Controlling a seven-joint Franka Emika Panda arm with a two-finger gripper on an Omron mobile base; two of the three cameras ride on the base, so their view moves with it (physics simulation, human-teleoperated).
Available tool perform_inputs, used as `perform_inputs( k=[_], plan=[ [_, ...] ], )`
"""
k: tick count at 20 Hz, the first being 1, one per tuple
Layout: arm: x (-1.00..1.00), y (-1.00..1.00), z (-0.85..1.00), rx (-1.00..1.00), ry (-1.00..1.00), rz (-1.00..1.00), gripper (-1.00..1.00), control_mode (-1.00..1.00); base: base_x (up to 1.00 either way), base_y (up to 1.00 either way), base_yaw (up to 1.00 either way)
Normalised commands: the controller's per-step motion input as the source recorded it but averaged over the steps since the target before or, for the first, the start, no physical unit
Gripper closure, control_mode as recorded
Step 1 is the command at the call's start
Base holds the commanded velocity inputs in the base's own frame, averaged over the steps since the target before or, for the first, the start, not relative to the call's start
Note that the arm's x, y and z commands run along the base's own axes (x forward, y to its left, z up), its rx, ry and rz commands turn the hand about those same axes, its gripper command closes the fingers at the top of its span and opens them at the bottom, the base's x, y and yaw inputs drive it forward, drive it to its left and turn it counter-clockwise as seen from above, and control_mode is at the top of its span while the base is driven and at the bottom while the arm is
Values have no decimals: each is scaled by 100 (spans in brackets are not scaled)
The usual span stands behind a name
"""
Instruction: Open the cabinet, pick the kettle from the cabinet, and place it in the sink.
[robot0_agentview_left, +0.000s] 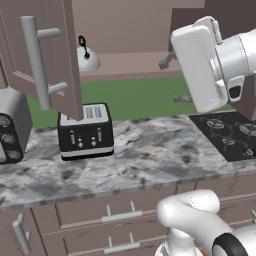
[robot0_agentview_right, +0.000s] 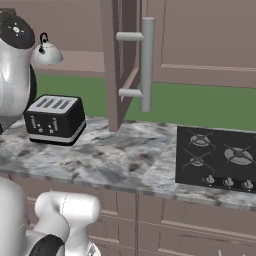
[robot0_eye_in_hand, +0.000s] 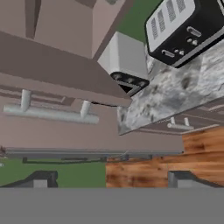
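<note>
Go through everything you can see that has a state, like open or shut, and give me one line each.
Mauve-brown wall cabinet: both doors swung open.
Small white-silver dome kettle: upright on the cabinet shelf, untouched.
Black four-slot toaster: upright on the grey marbled counter, slots empty.
Black stovetop: nothing on its burners.
Drawers with horizontal handles: shut.
Tool: open, holding nothing.

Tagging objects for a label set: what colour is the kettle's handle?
Black, on the white-silver kettle; clearest in the left base view.

text: none legible | labels: none | toaster (robot0_agentview_left: 85, 131) front: knobs and marks only, nothing readable
</note>
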Motion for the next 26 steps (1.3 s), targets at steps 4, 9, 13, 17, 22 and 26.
perform_inputs(
  k=[4, 9, 13, 17, 22, 26],
  plan=[
    [37, -11, -15, 0, 20, 0, -100, -100, 0, 0, 0],
    [35, -2, -22, 0, 5, 3, -100, -100, 0, 0, 0],
    [37, 5, -24, 0, -2, 10, -100, -100, 0, 0, 0],
    [38, 15, -22, -1, -11, 12, -100, -100, 0, 0, 0],
    [41, 26, -14, 0, -17, 8, -100, -100, 0, 0, 0],
    [41, 29, -1, 0, -6, 0, -100, -100, 0, 0, 0]
  ],
)
